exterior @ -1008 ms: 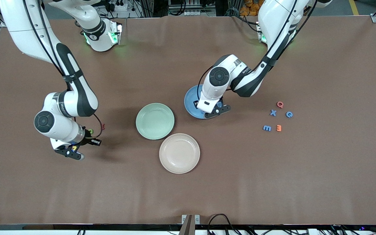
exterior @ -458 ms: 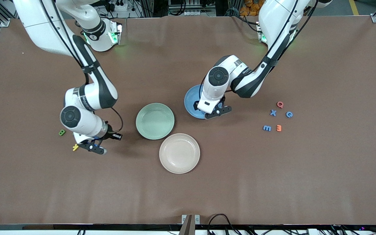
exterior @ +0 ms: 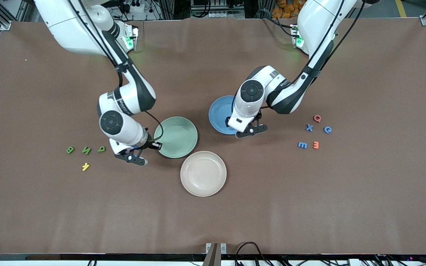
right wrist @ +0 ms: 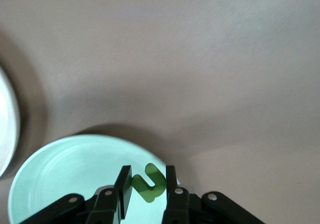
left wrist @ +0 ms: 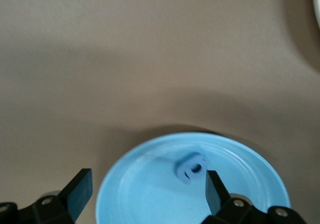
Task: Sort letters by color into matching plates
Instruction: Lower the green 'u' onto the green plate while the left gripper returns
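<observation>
While both grippers hang over plates, one carries a letter and one is empty.
Right gripper [right wrist: 145, 191] pinches a small chunky green letter [right wrist: 149, 183] over the rim of the pale mint green round plate [exterior: 176, 137]. Left gripper [left wrist: 147, 189], fingers spread wide, hangs over the medium blue round plate [left wrist: 150, 194], where a small blue letter [left wrist: 191, 167] lies. Three green letters [exterior: 86, 149] rest on the brown worktop [exterior: 213, 214] toward the right arm's end; three blue letters [exterior: 309, 128] toward the left arm's.

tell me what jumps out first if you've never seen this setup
The right end effector grips a green letter at the mint green plate's rim. The left end effector hangs open over the blue plate, where a blue letter lies. More letters sit in small clusters toward each end of the table.
</observation>
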You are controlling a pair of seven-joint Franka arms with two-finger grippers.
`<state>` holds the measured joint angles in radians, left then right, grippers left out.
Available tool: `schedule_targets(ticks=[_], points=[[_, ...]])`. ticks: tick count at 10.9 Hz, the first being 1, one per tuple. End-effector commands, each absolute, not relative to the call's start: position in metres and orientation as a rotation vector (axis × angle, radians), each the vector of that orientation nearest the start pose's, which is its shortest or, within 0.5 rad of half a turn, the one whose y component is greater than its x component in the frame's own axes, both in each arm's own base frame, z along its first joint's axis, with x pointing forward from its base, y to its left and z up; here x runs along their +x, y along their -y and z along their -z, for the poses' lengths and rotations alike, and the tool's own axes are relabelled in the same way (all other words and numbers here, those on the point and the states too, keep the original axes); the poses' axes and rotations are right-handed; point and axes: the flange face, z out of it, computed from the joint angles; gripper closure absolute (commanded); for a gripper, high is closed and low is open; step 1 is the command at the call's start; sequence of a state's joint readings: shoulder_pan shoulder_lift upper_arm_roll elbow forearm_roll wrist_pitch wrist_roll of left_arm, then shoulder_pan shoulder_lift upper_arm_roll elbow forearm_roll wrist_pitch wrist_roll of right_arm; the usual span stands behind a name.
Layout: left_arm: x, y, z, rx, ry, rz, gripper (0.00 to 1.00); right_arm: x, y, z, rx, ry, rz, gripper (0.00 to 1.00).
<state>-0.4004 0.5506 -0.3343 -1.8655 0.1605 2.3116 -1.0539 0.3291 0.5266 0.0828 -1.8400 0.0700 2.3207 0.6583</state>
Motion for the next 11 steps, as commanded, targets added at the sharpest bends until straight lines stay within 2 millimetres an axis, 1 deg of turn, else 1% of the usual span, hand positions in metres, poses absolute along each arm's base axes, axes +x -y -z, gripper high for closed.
schedule_targets(ticks=[1, 2, 3, 4, 5, 6, 7, 9, 10, 11], points=[[0.483, 0.387, -0.228, -3.036, 0.246, -0.105, 0.00, 0.566, -0.289, -0.242, -3.064, -0.456, -0.149, 0.72], [0.487, 0.374, -0.227, -3.018, 0.232, -0.083, 0.00, 0.561, -0.298, -0.241, -3.068, -0.447, -0.152, 0.72], [0.487, 0.368, -0.227, -3.005, 0.207, -0.070, 0.00, 0.558, -0.303, -0.239, -3.069, -0.443, -0.155, 0.72], [0.490, 0.357, -0.228, -3.001, 0.185, -0.069, 0.00, 0.556, -0.308, -0.239, -3.071, -0.432, -0.155, 0.72], [0.497, 0.340, -0.233, -3.003, 0.149, -0.068, 0.00, 0.554, -0.311, -0.239, -3.073, -0.427, -0.158, 0.69], [0.503, 0.325, -0.242, -3.008, 0.112, -0.058, 0.00, 0.554, -0.311, -0.238, -3.074, -0.434, -0.159, 0.58], [0.503, 0.316, -0.247, -3.008, 0.056, -0.052, 0.00, 0.553, -0.312, -0.238, -3.071, -0.455, -0.160, 0.01], [0.512, 0.292, -0.253, -3.017, -0.031, -0.039, 0.00, 0.554, -0.311, -0.239, -3.068, -0.475, -0.155, 0.00], [0.513, 0.277, -0.250, -3.030, -0.101, -0.023, 0.00, 0.556, -0.310, -0.240, -3.071, -0.469, -0.150, 0.00], [0.515, 0.257, -0.245, -3.052, -0.166, 0.009, 0.00, 0.558, -0.306, -0.242, -3.071, -0.468, -0.144, 0.00]])
